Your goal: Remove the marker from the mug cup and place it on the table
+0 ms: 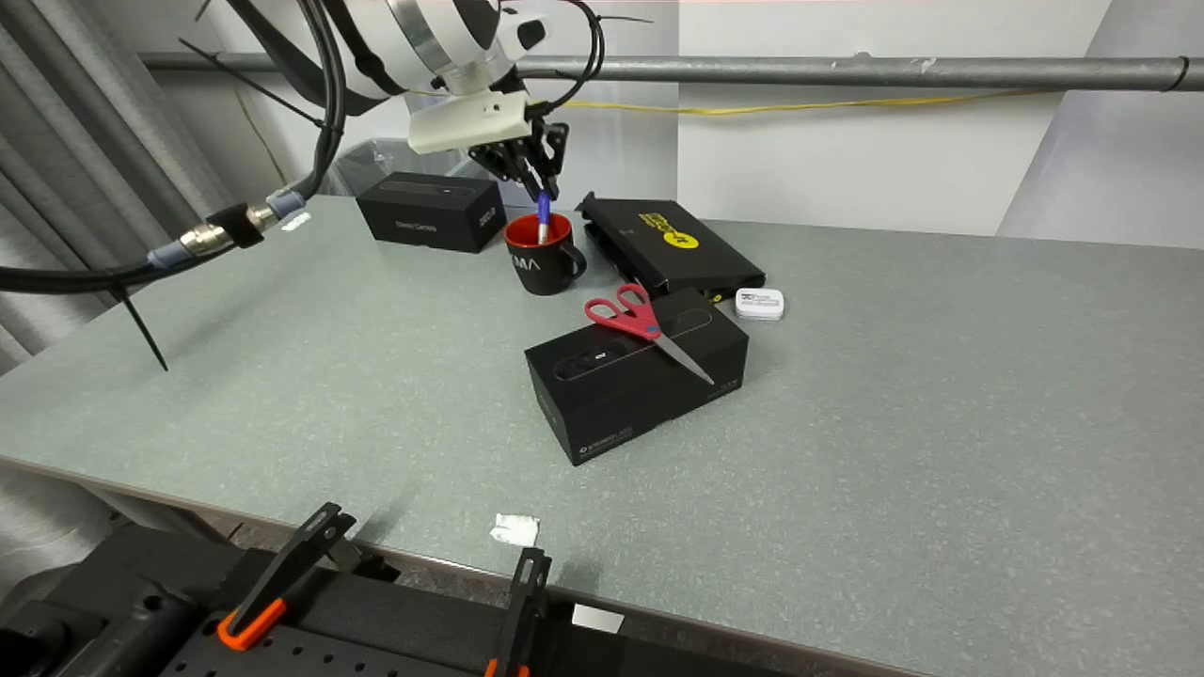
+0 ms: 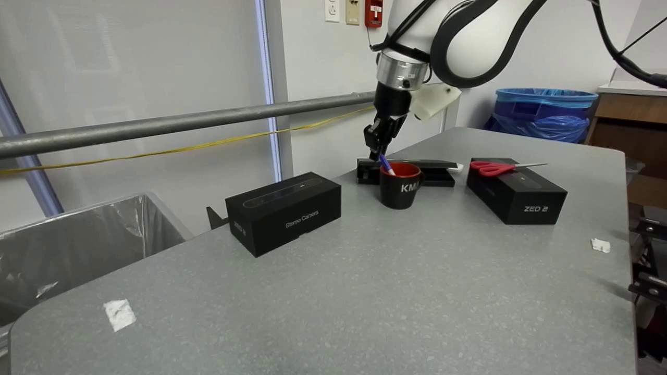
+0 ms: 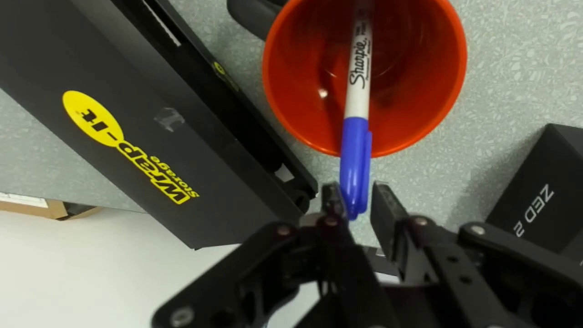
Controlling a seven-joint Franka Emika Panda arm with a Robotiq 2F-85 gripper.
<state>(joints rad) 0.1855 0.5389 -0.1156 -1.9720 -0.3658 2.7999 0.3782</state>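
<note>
A: Pale wall (image 1: 800, 160), round grey metal pipe (image 1: 894, 71) before it; flat matte grey table (image 1: 941, 451) below. Where is the target?

B: In the small round black mug (image 1: 542, 273), glossy red within, upright on the table. Thin white-barrelled plastic marker (image 3: 356, 107), plain end down inside, leaning over the rim, blue cap (image 3: 352, 159) uppermost.

A: Neighbours?

B: Flat black box (image 1: 658, 243), yellow print on top, just beside the mug. Near it too, a black rectangular box (image 1: 649, 390) carrying red-handled metal scissors (image 1: 641, 324).

A: State of the hand?

B: Black two-finger gripper (image 3: 359, 200), just above the mug's rim. Fingers (image 3: 387, 213) stand one each side of the cap's end, very near it. Closing, but merely flanking, not pinching yet.

A: How will the marker handle?

B: My judgement: light, stiff, not fragile, smooth enough to slip. Best hold: across the cap, well below its extreme end yet clear of the mug's rim. An end-only grip may let it swivel.

A: Risks?

B: The cap could pull off, leaving the barrel behind. A sideways draw might tip the mug; better to lift along the lean. Laid down, it may roll.
</note>
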